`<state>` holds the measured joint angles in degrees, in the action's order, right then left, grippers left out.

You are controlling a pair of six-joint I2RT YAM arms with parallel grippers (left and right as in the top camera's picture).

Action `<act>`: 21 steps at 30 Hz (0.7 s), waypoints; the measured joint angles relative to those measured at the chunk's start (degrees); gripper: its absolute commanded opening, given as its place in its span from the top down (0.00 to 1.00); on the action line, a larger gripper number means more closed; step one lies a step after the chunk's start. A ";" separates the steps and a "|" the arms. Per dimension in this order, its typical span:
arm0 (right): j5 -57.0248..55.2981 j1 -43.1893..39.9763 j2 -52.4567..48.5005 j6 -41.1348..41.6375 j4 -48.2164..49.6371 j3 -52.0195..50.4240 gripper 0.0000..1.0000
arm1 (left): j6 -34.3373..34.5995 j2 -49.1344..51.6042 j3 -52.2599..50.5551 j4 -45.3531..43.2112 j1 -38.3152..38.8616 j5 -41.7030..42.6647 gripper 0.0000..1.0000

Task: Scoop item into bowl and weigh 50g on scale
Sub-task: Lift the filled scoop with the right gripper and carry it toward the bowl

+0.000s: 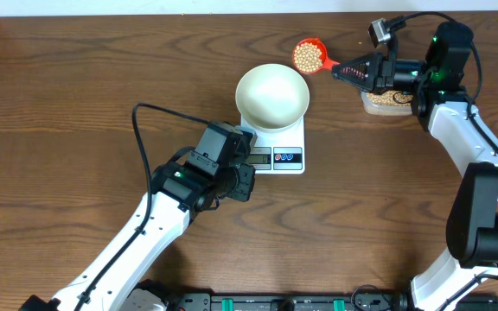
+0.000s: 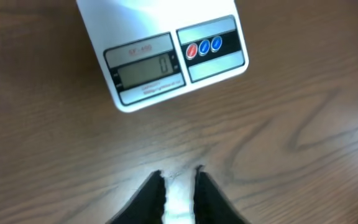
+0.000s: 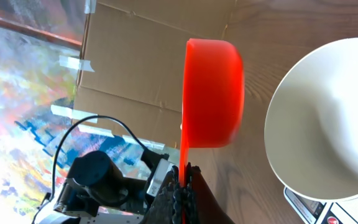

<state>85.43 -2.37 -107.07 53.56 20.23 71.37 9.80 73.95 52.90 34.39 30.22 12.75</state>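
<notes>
The white bowl (image 1: 272, 93) stands on the white scale (image 1: 282, 154); it looks empty and also shows in the right wrist view (image 3: 328, 124). The scale's display (image 2: 146, 74) reads 0. My right gripper (image 1: 353, 71) is shut on the handle of a red scoop (image 1: 310, 55) heaped with tan beans (image 1: 308, 57), held just right of the bowl; the scoop also shows in the right wrist view (image 3: 213, 93). My left gripper (image 2: 179, 186) hovers over the table in front of the scale, jaws slightly apart and empty.
A clear container of beans (image 1: 386, 100) sits under my right arm at the back right. A cardboard sheet (image 3: 148, 68) stands beyond the table's left edge.
</notes>
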 measured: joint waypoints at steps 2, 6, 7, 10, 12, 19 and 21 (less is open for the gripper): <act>0.00 0.00 0.00 -0.04 0.00 0.00 0.98 | -0.17 0.00 -0.02 -0.33 0.00 0.00 0.63; -0.24 0.15 0.00 -0.20 0.00 0.00 0.98 | -0.48 0.00 -0.02 -0.37 0.00 -0.02 0.56; -0.31 0.22 0.00 -0.20 0.00 0.00 0.99 | -0.52 0.00 0.00 -0.35 0.00 -0.02 0.55; -0.72 0.74 0.00 -0.22 0.00 0.00 0.98 | -0.76 0.00 0.00 -0.35 0.00 -0.02 0.40; -1.29 1.51 0.00 -0.28 0.00 0.00 0.99 | -0.70 0.07 -0.02 -0.37 0.00 -0.09 0.28; -2.60 4.94 0.00 -1.46 0.00 0.00 0.99 | -0.66 0.20 0.00 -0.37 0.00 0.00 0.14; -2.69 5.16 0.00 -1.73 0.00 0.00 0.99 | -0.66 0.20 0.00 -0.37 0.00 -0.02 0.14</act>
<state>82.74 2.79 -107.07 51.83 20.23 71.37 9.15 74.15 52.90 34.02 30.22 12.73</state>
